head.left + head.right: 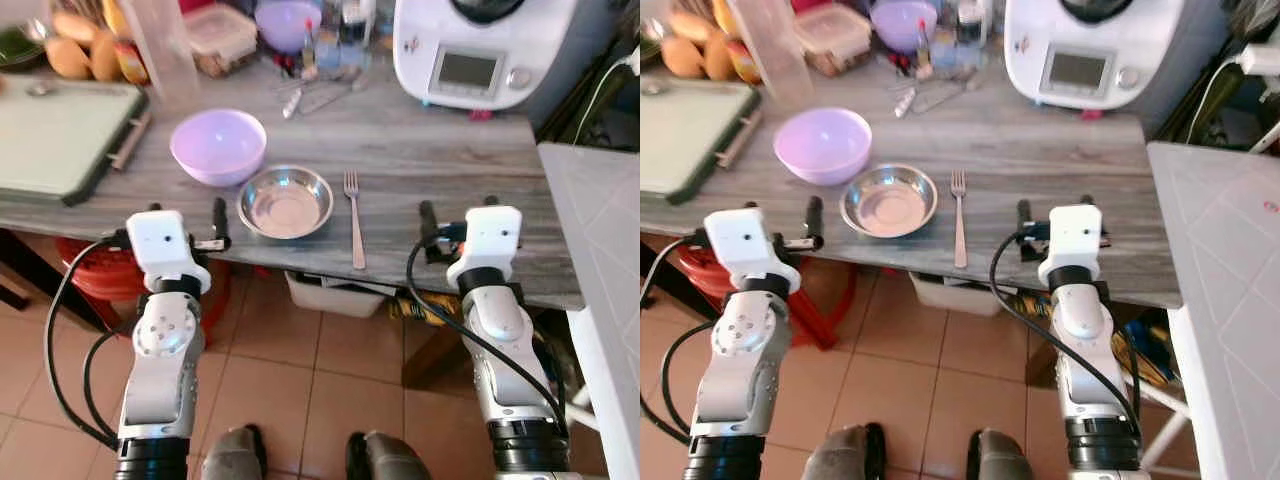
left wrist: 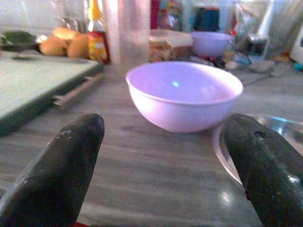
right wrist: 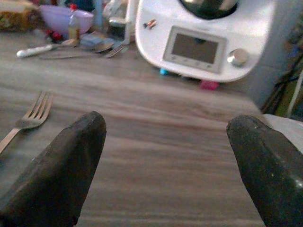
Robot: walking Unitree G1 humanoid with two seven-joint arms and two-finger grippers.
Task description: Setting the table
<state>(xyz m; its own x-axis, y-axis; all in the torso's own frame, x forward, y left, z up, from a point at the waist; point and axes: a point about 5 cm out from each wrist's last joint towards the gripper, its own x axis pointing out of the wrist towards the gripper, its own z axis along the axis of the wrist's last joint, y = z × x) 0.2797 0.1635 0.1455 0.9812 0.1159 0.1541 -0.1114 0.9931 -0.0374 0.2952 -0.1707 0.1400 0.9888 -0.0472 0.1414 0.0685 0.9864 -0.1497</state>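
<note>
Grey wood table (image 1: 430, 150) carries, in the head view, a steel bowl (image 1: 285, 201) between a lilac bowl (image 1: 218, 146) and a fork (image 1: 353, 215), while the wrist views show the left gripper (image 2: 163, 161) and right gripper (image 3: 170, 161) wide open, holding nothing.

No legible text anywhere — the bottle label (image 2: 96, 46) (blurred) included.
</note>
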